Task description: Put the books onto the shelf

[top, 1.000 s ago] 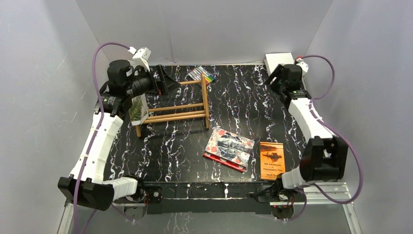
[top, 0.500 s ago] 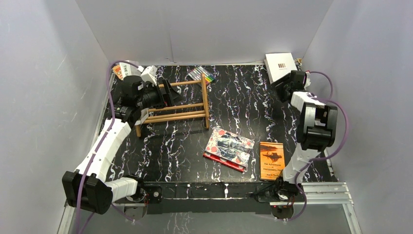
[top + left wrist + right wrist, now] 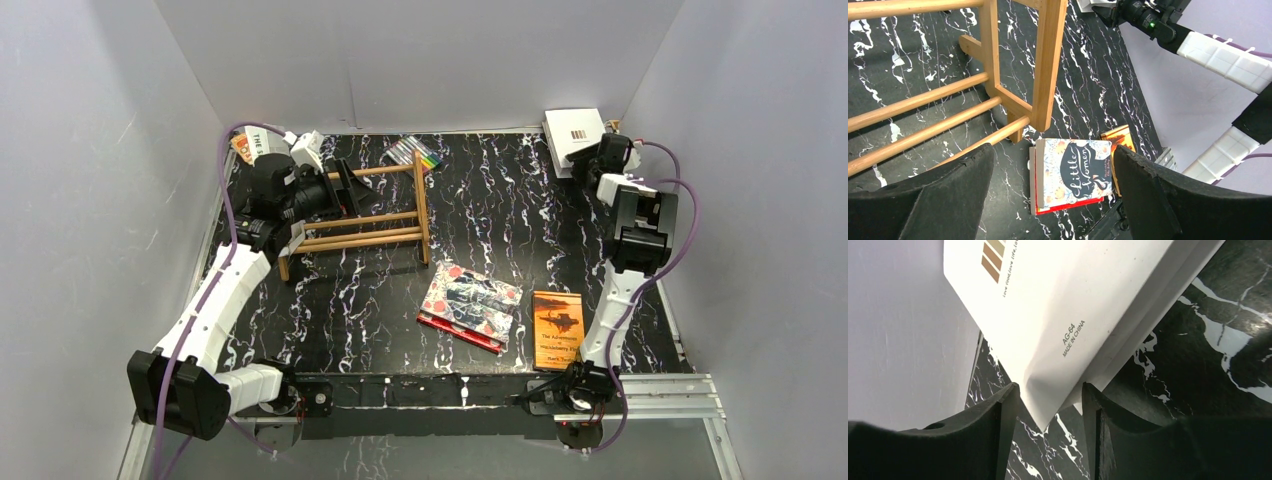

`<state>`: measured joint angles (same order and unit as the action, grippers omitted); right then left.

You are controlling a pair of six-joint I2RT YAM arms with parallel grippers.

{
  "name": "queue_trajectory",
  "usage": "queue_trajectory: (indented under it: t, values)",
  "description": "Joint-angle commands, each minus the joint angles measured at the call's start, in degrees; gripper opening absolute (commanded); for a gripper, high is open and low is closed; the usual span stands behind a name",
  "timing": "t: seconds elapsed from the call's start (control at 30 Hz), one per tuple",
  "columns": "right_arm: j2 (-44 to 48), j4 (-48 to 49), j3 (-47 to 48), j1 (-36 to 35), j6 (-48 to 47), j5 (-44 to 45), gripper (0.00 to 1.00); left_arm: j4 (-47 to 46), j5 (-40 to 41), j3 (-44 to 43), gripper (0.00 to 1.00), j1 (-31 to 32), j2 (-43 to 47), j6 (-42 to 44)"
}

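Note:
The shelf (image 3: 370,235) (image 3: 1045,60) stands at the back left. My left gripper (image 3: 352,185) (image 3: 1050,155) hovers over its left part, open wide, nothing between the fingers. A dark blue patterned book (image 3: 472,300) (image 3: 1073,172) lies on a red one (image 3: 1068,206) at the table's middle. The thin orange book (image 3: 557,328) (image 3: 1118,137) lies to their right. The white barcode book (image 3: 575,132) (image 3: 1068,305) sits in the back right corner. My right gripper (image 3: 592,160) (image 3: 1050,390) is open, its fingers straddling that book's near corner.
A pack of colourful markers (image 3: 415,152) lies behind the shelf. A small orange packet (image 3: 245,143) sits in the back left corner behind my left wrist. Grey walls close in the table on three sides. The right arm (image 3: 1218,55) stands folded upright along the right edge.
The right arm folded upright and its gripper came onto the white book's corner, jaws narrowing. The left wrist shifted over the shelf's left end, covering the palm-leaf book seen there earlier.

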<state>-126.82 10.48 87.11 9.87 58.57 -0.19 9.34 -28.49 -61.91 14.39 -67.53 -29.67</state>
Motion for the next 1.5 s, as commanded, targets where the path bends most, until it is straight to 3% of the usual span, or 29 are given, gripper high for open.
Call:
queue_trajectory:
  t: [0.0, 0.13, 0.53, 0.93, 1.2, 1.47]
  values:
    - [-1.83, 1.38, 4.48, 0.16, 2.87, -0.16, 0.56, -1.12, -1.09, -1.67, 0.86, 0.46, 1.82, -0.46]
    - [-1.85, 1.38, 4.06, 0.2, 3.18, -0.08, 0.46, -1.16, -1.11, -1.76, 0.86, 0.62, 1.37, -0.55]
    - [1.91, 4.3, -2.36, 0.2, 6.65, 1.13, 0.01, -1.07, -0.67, -1.19, 0.86, 0.88, 2.18, -0.91]
    - [9.53, 8.77, -14.18, -0.48, 10.59, -2.16, 0.0, -0.82, -0.81, -0.7, 0.86, 0.97, 2.72, -1.0]
    - [20.8, 11.16, -29.14, -5.55, 12.87, -2.04, 0.0, -0.83, -1.1, -1.32, 0.86, 1.3, 2.41, -1.74]
    - [35.77, 10.31, -44.43, -11.34, 17.62, -0.24, 0.0, -0.82, 2.23, -7.0, 0.86, 9.06, 0.23, -2.79]
